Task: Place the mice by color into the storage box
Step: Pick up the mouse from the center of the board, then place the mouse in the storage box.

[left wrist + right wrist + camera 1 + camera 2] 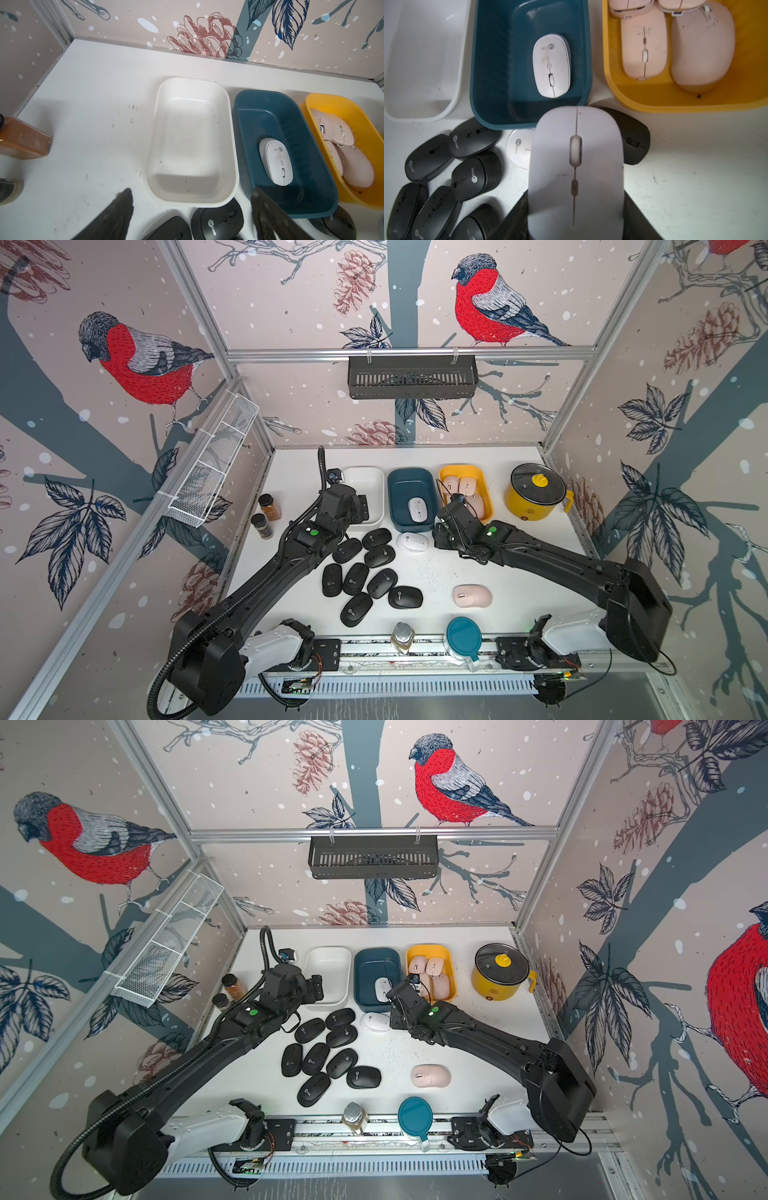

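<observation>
**Mice partly sorted, three boxes in a row**

We see three open boxes side by side at the far edge of the table (519,572). The white box (368,489) is empty. The teal box (395,497) has one white mouse (417,509) lying flat. The yellow box (487,489) holds four pale pink mice (459,485). Eight glossy black mice (356,578) lie clustered before the white box, with a second white mouse (412,542) just beside them and a lone pink mouse (472,595) well apart. The right gripper (576,207) clamps a whitish mouse (576,158) just short of the teal box.

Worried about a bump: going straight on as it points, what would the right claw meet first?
Probably the near rim of the teal box, with the held white mouse leading; clearance is unclear.
</observation>
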Robot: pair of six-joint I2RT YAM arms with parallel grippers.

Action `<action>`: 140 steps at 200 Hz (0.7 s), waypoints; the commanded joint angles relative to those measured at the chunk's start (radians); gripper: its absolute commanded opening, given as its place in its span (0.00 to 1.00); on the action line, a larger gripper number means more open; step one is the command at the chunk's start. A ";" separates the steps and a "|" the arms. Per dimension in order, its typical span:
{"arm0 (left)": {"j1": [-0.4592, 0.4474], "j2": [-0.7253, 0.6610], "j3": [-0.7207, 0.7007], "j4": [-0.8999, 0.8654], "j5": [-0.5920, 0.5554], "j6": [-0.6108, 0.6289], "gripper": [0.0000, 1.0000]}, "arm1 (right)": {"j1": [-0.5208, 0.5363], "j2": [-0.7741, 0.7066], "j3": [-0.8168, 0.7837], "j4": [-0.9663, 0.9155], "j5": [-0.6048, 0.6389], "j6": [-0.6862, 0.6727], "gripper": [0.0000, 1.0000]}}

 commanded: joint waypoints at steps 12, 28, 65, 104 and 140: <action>0.002 0.049 0.057 0.057 -0.062 0.101 0.89 | -0.038 0.013 0.036 0.008 -0.021 -0.034 0.56; 0.002 0.075 0.084 0.064 -0.089 0.129 0.89 | -0.059 0.021 0.054 0.020 -0.034 -0.045 0.56; 0.011 0.109 0.088 0.159 -0.082 0.207 0.89 | -0.084 0.088 0.133 0.024 -0.056 -0.088 0.56; 0.048 0.151 0.103 0.220 -0.021 0.211 0.89 | -0.091 0.199 0.255 -0.003 -0.058 -0.133 0.56; 0.093 0.162 0.082 0.258 0.025 0.200 0.89 | -0.098 0.308 0.376 -0.026 -0.071 -0.176 0.56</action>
